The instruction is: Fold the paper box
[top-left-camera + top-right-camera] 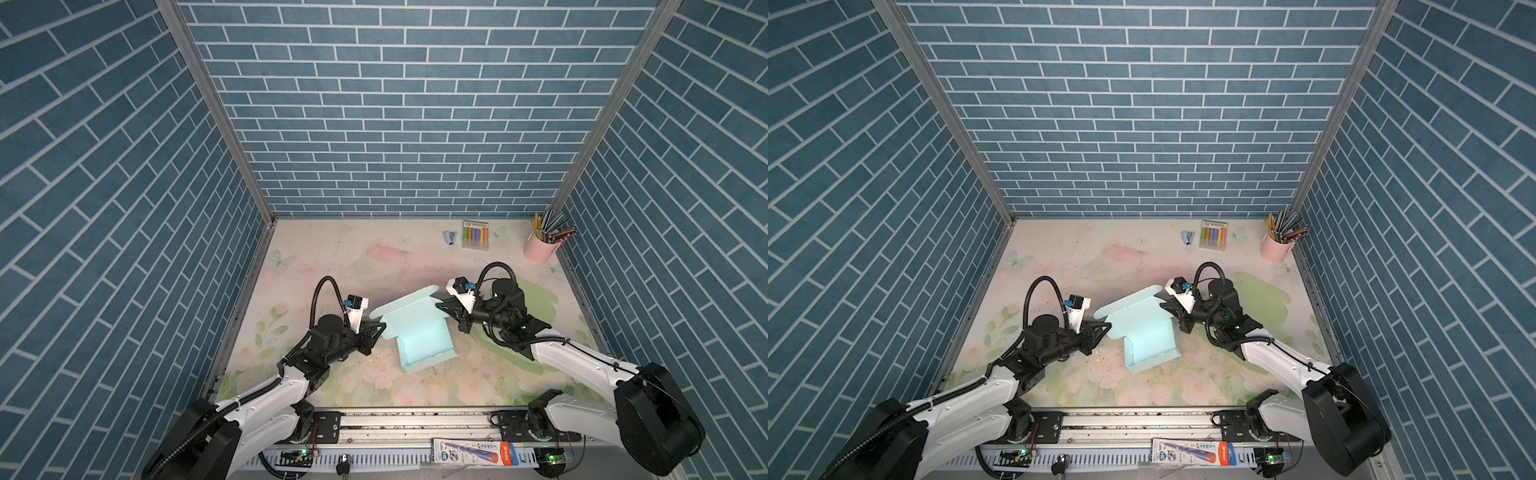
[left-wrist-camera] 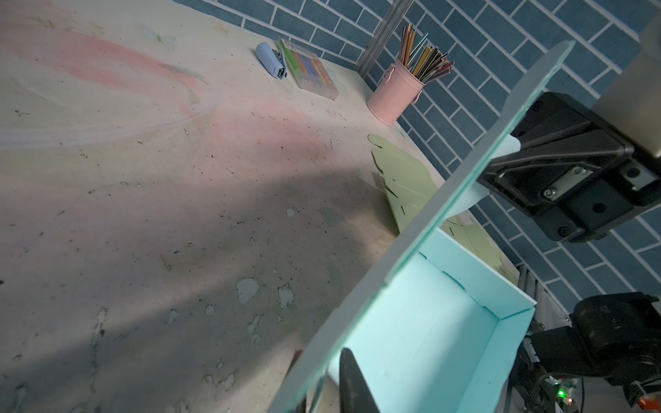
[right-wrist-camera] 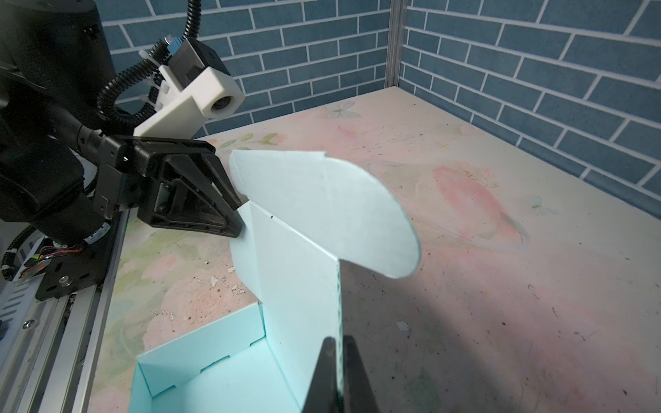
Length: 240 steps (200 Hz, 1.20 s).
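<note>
left hand (image 1: 381,324): closed on the small flap at the left side of the lid (image 1: 405,308), tips touching it.
box (image 1: 428,343): pale blue, in the middle of the tabletop (image 1: 332,257), between the two hands; tray open upward with its walls up, turned a little askew.
lid: raised off the tray's far wall, standing nearly upright in the right wrist view, its rounded end flap bent away from the tray.
right hand (image 1: 439,306): closed on the lid's right edge; the panel's edge runs between its fingers (image 3: 357,375).
stapler (image 1: 449,237): blue, lying near the back wall.
markers (image 1: 475,235): flat pack just right of the stapler.
green sheet (image 1: 540,297): flat on the tabletop under the right arm.
cup (image 1: 538,248): pink, upright in the back right corner, full of pencils.
</note>
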Tool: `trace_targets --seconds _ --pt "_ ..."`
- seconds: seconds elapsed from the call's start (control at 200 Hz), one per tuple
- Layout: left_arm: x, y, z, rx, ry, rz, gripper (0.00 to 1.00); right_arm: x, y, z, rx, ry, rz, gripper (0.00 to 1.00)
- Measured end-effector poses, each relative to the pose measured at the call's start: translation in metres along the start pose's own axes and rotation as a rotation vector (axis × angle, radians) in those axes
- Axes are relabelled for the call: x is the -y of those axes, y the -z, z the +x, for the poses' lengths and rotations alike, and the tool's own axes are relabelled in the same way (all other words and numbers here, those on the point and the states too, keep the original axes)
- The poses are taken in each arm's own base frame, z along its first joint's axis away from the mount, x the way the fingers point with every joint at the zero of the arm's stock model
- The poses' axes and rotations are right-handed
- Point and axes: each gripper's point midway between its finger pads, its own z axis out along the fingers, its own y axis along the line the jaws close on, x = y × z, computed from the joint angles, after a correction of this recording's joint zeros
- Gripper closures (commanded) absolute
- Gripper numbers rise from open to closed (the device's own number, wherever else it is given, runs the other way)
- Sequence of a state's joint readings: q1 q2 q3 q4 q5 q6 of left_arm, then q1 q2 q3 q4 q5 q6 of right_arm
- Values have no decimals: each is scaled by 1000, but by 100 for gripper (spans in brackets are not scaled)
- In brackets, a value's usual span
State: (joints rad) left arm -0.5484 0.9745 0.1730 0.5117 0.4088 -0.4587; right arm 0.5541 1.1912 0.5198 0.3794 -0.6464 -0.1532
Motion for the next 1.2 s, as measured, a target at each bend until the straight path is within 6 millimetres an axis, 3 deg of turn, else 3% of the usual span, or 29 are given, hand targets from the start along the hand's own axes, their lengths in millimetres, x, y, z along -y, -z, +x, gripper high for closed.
trace_targets --seconds 0.125,0.2,0.405,0.62,0.8,1.2 --pt "3 1 -1 5 -11 6 99 -1 0 0 1 -6 -3 99" --pt "3 2 0 1 -18 1 99 -3 0 1 0 -12 -3 94" --pt "7 -1 3 -16 -46 -15 100 -3 2 -1 0 -4 26 93" --pt "10 0 5 -20 -71 -24 99 -4 0 1 -12 -5 44 82" --pt "10 0 4 -19 -80 -32 100 -2 -1 2 -19 -4 66 87" --pt "8 3 4 -17 -92 -51 100 3 0 5 -43 0 126 80"
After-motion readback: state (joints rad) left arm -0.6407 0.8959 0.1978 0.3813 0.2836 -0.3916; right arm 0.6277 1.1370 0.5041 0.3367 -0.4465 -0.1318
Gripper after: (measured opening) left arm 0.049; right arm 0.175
